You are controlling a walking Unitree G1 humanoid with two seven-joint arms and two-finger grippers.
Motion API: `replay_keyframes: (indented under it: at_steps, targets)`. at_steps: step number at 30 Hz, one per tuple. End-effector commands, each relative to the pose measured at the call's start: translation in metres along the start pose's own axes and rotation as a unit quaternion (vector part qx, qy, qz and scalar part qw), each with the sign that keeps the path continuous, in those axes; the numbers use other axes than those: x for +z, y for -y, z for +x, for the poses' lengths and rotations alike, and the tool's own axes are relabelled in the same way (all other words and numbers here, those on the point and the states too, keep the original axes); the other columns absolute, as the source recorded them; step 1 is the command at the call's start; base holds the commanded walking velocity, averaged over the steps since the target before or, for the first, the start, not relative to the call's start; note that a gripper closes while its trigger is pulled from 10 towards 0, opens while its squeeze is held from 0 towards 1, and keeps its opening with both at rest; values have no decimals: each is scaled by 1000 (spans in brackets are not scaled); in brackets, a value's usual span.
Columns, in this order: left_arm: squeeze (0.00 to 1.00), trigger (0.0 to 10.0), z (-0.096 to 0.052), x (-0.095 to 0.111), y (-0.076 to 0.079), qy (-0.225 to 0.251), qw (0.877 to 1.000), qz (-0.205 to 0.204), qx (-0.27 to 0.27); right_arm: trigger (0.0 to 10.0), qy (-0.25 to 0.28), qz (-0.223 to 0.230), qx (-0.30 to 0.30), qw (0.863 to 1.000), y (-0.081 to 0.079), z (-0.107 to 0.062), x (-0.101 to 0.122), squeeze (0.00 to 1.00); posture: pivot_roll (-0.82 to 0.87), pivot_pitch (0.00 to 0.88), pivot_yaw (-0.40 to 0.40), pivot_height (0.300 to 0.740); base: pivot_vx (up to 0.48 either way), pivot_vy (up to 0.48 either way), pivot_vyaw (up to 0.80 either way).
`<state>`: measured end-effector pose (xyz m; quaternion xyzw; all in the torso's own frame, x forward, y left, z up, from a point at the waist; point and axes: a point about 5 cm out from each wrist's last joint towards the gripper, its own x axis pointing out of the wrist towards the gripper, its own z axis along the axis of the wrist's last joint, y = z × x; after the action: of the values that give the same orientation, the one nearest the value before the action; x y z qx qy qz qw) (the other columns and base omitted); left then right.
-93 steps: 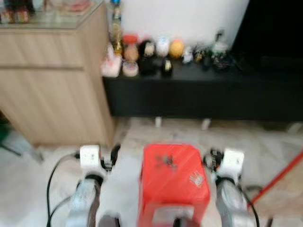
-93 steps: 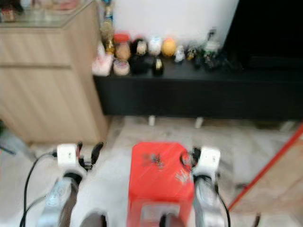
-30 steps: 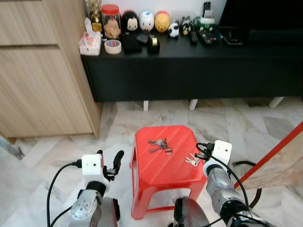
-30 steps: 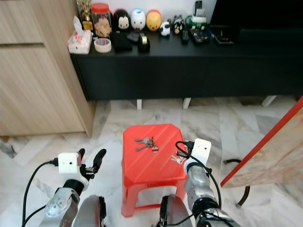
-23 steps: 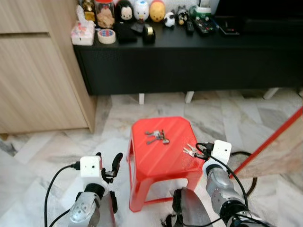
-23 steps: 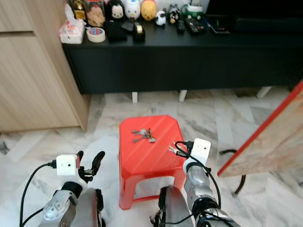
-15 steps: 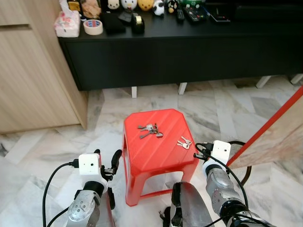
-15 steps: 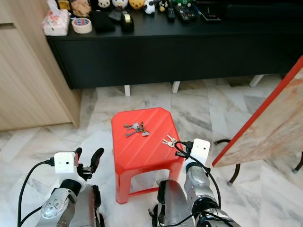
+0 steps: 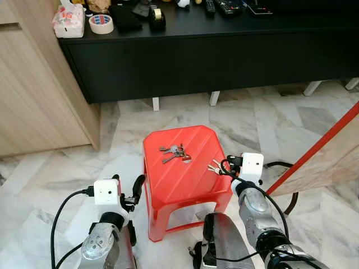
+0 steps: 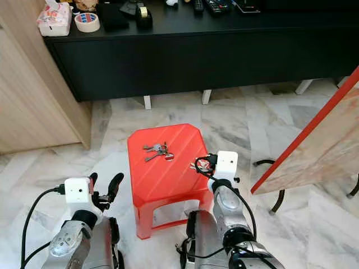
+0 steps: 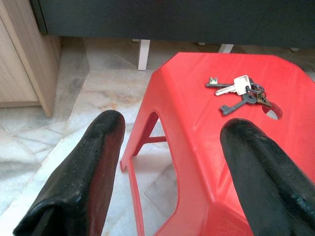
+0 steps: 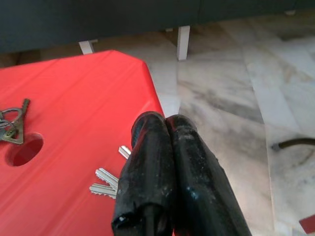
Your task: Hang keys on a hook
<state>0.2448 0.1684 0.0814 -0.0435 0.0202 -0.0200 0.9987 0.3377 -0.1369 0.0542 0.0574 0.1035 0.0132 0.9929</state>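
Since 0.5 s ago the right end effector (image 12: 165,129) has been brought over the red stool's (image 9: 188,179) right edge, fingers pressed together, w/ a small set of silver keys (image 12: 110,174) at their tips; an actual grip can't be confirmed. A 2nd key bunch (image 9: 175,152) is seen lying near the stool's centre. Left end effector (image 11: 170,135) is held open, beside the stool's left side, nothing gripped.

The left gripper (image 11: 170,147) hung low with its fingers spread; the right gripper (image 12: 167,135) reached forward, fingers pressed together.
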Motion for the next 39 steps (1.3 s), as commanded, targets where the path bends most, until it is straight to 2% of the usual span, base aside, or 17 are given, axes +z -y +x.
replay_keyframes:
  at_steps: [1,2,3,6,11,20,21,28,39]
  targets:
    - [0,10000,-3,-2,4,-10,1000,6,-5,10000,-32,19,-18,999,7,-2,-10,0,71,250,-96,564,0,0,0]
    - [0,10000,-3,-2,4,-10,1000,6,-5,10000,-32,19,-18,999,7,-2,-10,0,71,250,-96,564,0,0,0]
    - [0,10000,-4,-2,4,-10,1000,6,-6,10000,-42,18,-19,999,8,-1,-11,1000,70,255,-97,564,0,0,0]
    - [0,10000,-6,-3,5,-14,1000,5,-6,10000,-66,26,-13,997,5,1,-11,1000,67,266,-98,564,0,0,0]
    - [0,10000,-8,-3,5,-16,1000,4,-6,10000,-70,28,-4,997,0,5,-6,1000,67,276,-99,564,0,0,0]
    - [0,10000,-13,-1,6,-19,1000,4,-6,10000,-86,65,1,994,-12,9,-3,1000,74,297,-101,564,0,0,0]
    - [0,10000,-14,-2,5,-19,1000,4,-5,10000,-88,65,2,994,-12,9,-3,0,75,298,-102,564,0,0,0]
    - [0,10000,-18,-3,6,-26,1000,4,-4,10000,-119,69,-2,991,-12,7,-11,0,75,304,-104,564,0,0,0]
    - [0,10000,-23,-4,6,-32,999,4,-1,10000,-124,72,-4,990,-12,9,-9,0,78,319,-108,564,0,0,0]
